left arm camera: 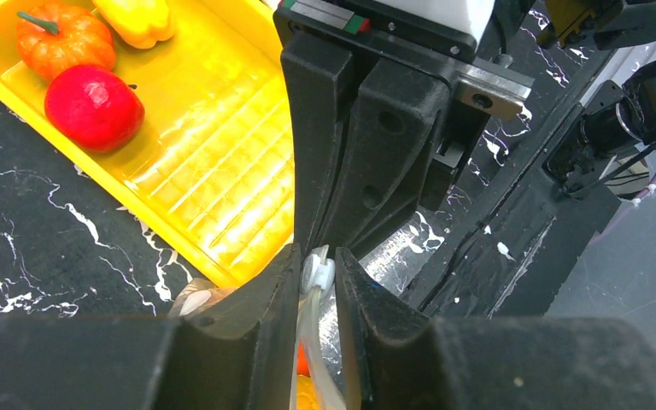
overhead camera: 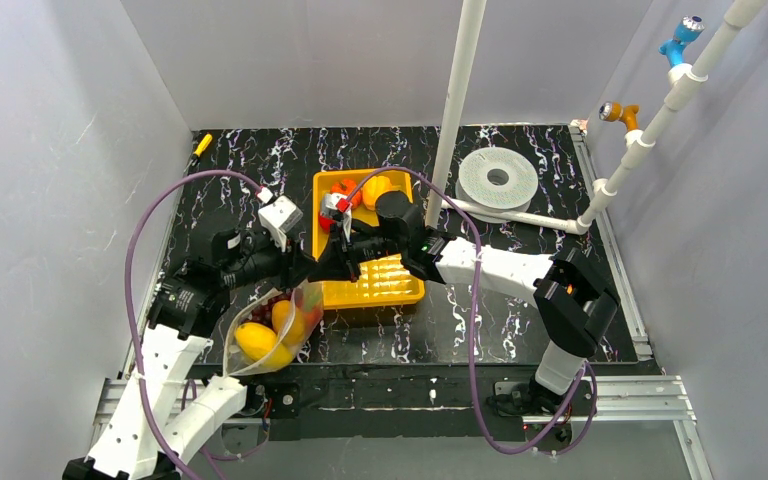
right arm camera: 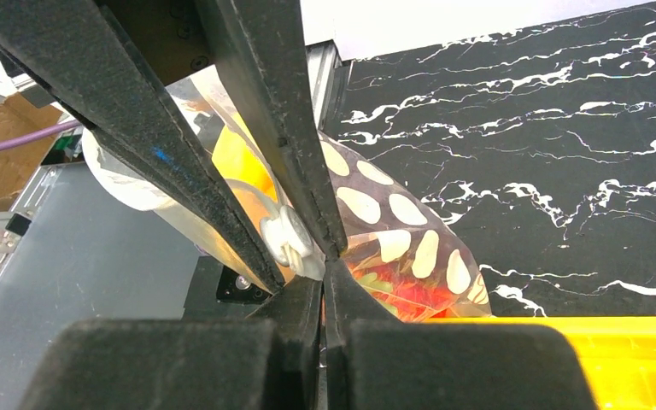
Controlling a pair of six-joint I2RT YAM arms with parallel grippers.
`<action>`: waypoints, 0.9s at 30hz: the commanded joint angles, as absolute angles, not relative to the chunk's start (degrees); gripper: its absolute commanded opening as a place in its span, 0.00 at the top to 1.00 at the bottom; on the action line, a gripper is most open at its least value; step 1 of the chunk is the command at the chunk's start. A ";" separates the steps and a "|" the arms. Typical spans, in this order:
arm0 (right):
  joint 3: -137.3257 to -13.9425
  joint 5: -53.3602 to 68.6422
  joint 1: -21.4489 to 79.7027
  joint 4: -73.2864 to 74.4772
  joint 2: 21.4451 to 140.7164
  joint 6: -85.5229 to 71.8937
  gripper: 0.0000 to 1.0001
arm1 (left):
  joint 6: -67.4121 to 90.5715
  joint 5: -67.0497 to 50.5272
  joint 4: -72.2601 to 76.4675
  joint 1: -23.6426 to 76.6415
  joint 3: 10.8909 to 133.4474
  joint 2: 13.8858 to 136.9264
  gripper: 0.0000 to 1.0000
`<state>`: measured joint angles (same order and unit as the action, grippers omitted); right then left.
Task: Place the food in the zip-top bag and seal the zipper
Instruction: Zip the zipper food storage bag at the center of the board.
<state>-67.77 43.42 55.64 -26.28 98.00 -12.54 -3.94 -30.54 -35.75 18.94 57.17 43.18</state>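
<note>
The zip-top bag (overhead camera: 242, 322) hangs at the table's front left, holding a yellow fruit (overhead camera: 257, 342), an orange one and purple grapes. My left gripper (overhead camera: 305, 268) is shut on the white slider of the zipper (left arm camera: 318, 272). My right gripper (overhead camera: 338, 262) faces it, fingertip to fingertip, shut on the bag's mouth edge just beyond the slider (right arm camera: 290, 239). The bag's leaf-printed wall (right arm camera: 393, 248) spreads beside the right gripper (right arm camera: 325, 269). An orange pumpkin (left arm camera: 64, 34), a red apple (left arm camera: 94, 107) and a yellow pepper (left arm camera: 141, 17) lie in the yellow tray (left arm camera: 213, 171).
The yellow tray (overhead camera: 385, 285) sits mid-table under both grippers. A white upright pipe (overhead camera: 457, 100) rises behind it, with a white ribbed disc (overhead camera: 498, 178) to its right and a slanted pipe frame (overhead camera: 650, 130) at far right. A small yellow marker (overhead camera: 202, 143) lies back left.
</note>
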 commanded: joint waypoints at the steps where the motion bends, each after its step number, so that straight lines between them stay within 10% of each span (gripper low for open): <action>1: -70.51 43.36 55.81 -28.36 96.40 -13.21 0.99 | -4.87 -32.20 -35.72 18.91 57.99 42.32 0.81; 11: -70.84 43.18 55.81 -27.86 96.48 -13.33 0.99 | -6.91 -32.85 -38.85 18.93 57.61 40.46 0.72; 24: -71.25 43.70 55.81 -27.39 96.09 -12.97 0.98 | -8.45 -32.13 -38.88 18.95 57.64 40.28 1.00; 27: -71.37 44.43 55.99 -27.61 96.03 -12.22 0.84 | -9.08 -31.78 -39.21 18.91 57.48 39.57 1.00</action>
